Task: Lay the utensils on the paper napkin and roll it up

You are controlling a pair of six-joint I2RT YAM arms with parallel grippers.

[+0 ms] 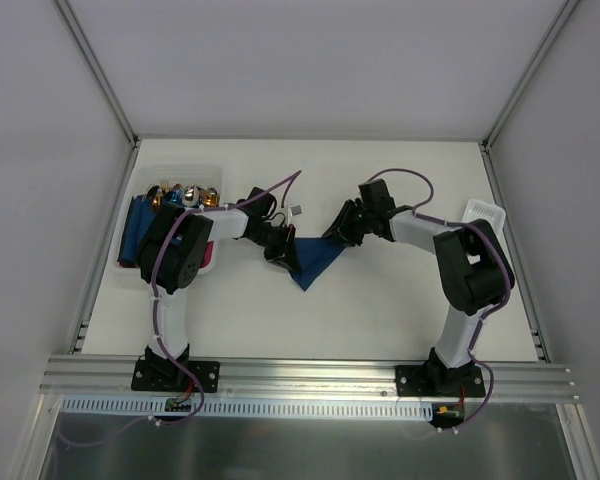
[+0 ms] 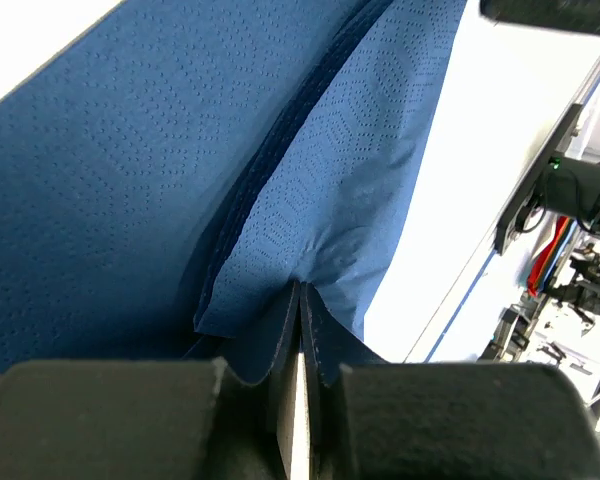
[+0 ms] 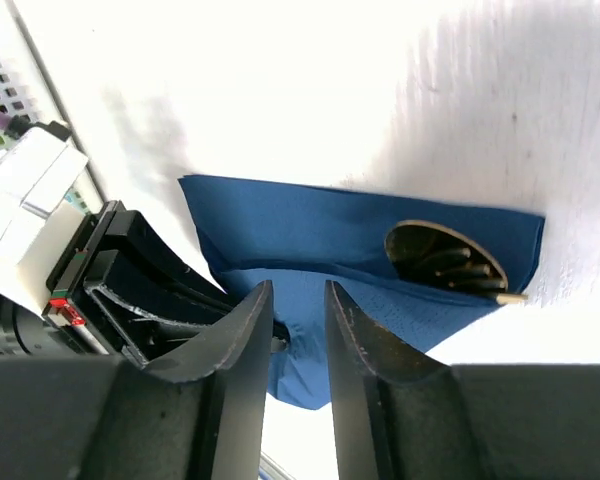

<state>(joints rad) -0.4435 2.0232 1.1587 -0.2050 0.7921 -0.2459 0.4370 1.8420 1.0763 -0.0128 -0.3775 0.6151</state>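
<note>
Navy paper napkin (image 1: 315, 262) nipped by left claw (image 1: 282, 253), right claw (image 3: 298, 292) ajar, arms reaching inward

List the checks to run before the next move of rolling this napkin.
1. Left gripper fingers clamped on the paper napkin: ok.
2. Utensils tucked under the napkin's folded flap, ends poking out: ok.
3. Right gripper holding the napkin: not ok, its fingers stand parted over it, gripping nothing.
4. Every utensil inside the fold: cannot tell, only their ends show.
5. Napkin rolled: not ok, only folded over.
</note>
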